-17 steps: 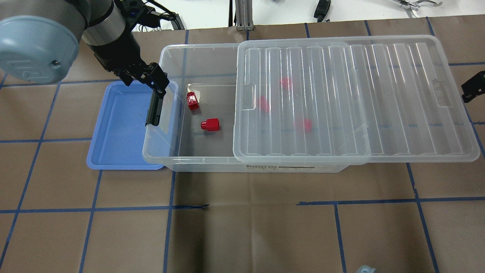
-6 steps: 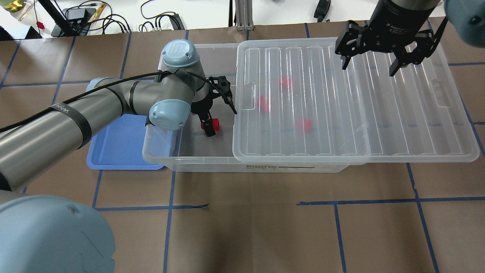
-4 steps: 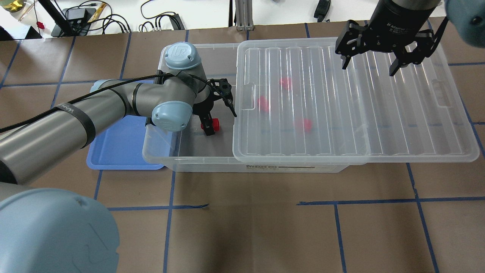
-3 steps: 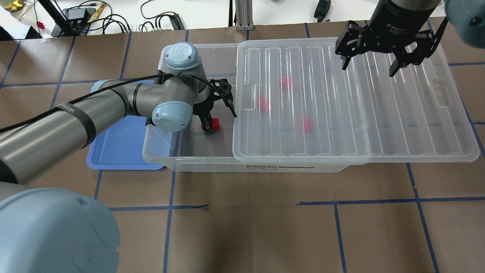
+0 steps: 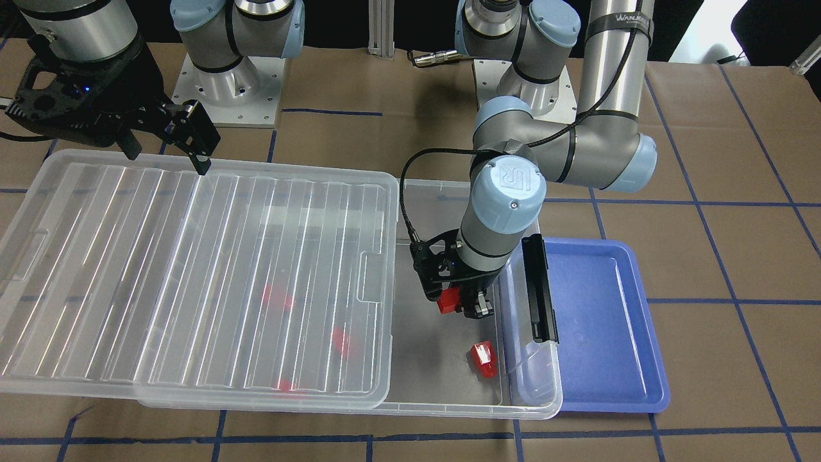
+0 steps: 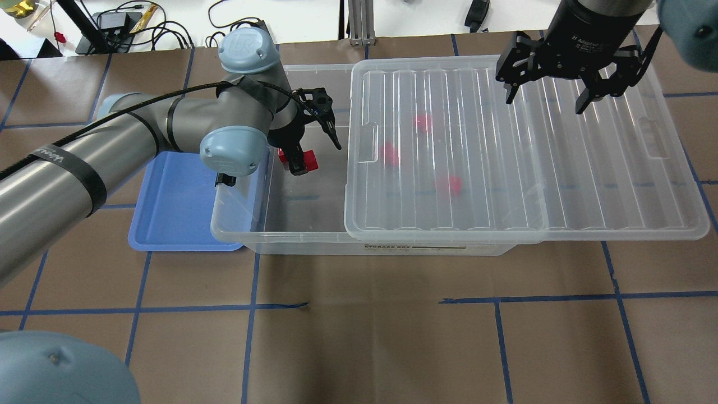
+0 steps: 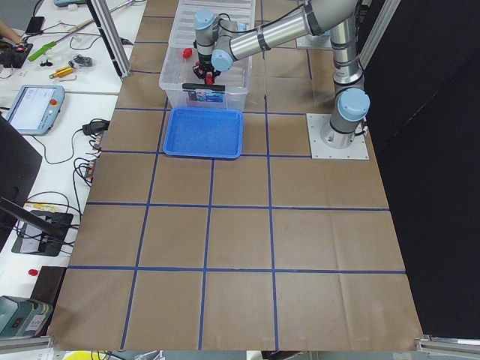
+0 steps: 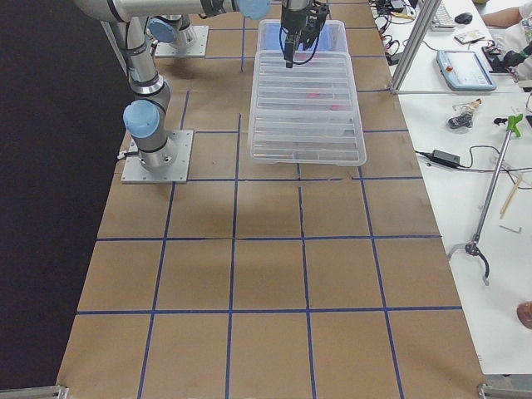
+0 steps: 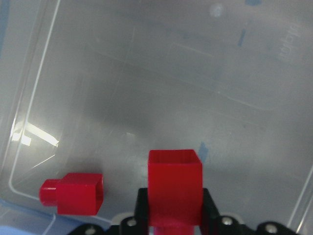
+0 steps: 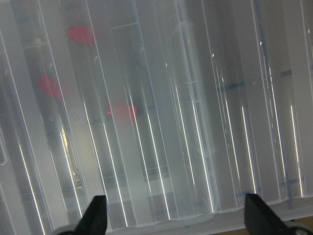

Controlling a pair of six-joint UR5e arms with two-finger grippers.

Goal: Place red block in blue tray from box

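Observation:
My left gripper [image 6: 295, 161] is shut on the red block [image 6: 306, 161] and holds it in the air over the open end of the box [image 6: 392, 247]. In the left wrist view the red block [image 9: 175, 188] sits between the fingers, stub end toward the bottom of the picture, with the box floor below. In the front view the block [image 5: 449, 300] hangs under the wrist, near the box's latch end. The blue tray [image 6: 168, 207] lies beside that end of the box, empty. My right gripper [image 6: 544, 101] is open and empty above the lid [image 6: 561, 157].
A second red block [image 5: 482, 359] lies on the box floor near the latch end wall; it also shows in the left wrist view [image 9: 73, 193]. Three more red blocks [image 6: 449, 184] show blurred under the lid, which is slid aside. The black latch [image 5: 537, 289] stands between box and tray.
My left gripper has risen from the box floor with the red block in it and moved toward the far side of the box. The right gripper has moved over the lid and is now still.

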